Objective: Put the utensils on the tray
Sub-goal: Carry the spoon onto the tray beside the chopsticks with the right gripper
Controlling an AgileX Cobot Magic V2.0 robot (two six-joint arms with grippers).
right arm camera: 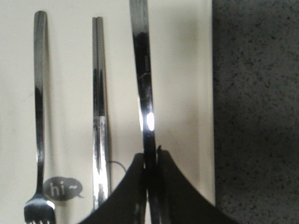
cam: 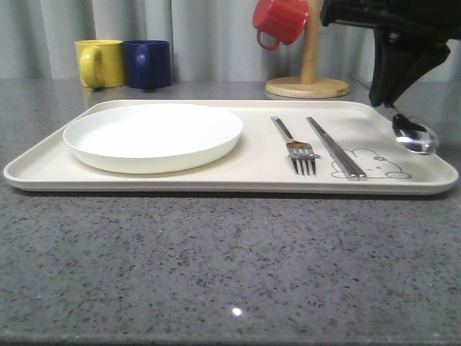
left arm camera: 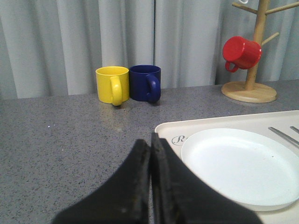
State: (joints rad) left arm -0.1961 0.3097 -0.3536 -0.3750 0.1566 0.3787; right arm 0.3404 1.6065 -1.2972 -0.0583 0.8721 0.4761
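Observation:
The cream tray (cam: 216,182) lies across the grey table. On its left half sits the white plate (cam: 153,135). The fork (cam: 295,148) and the chopsticks (cam: 335,148) lie side by side right of the middle. My right gripper (cam: 389,97) hangs over the tray's right end, shut on the handle of the spoon (cam: 415,135), whose bowl is low at the right rim. In the right wrist view the spoon (right arm camera: 142,84) runs from the right gripper (right arm camera: 150,156), beside the chopsticks (right arm camera: 99,93) and fork (right arm camera: 39,93). My left gripper (left arm camera: 151,140) is shut and empty, near the tray's corner (left arm camera: 168,128).
A yellow mug (cam: 99,63) and a blue mug (cam: 148,63) stand behind the tray at the back left. A red mug (cam: 281,20) hangs on a wooden mug stand (cam: 307,88) at the back right. Bare speckled table lies in front of the tray.

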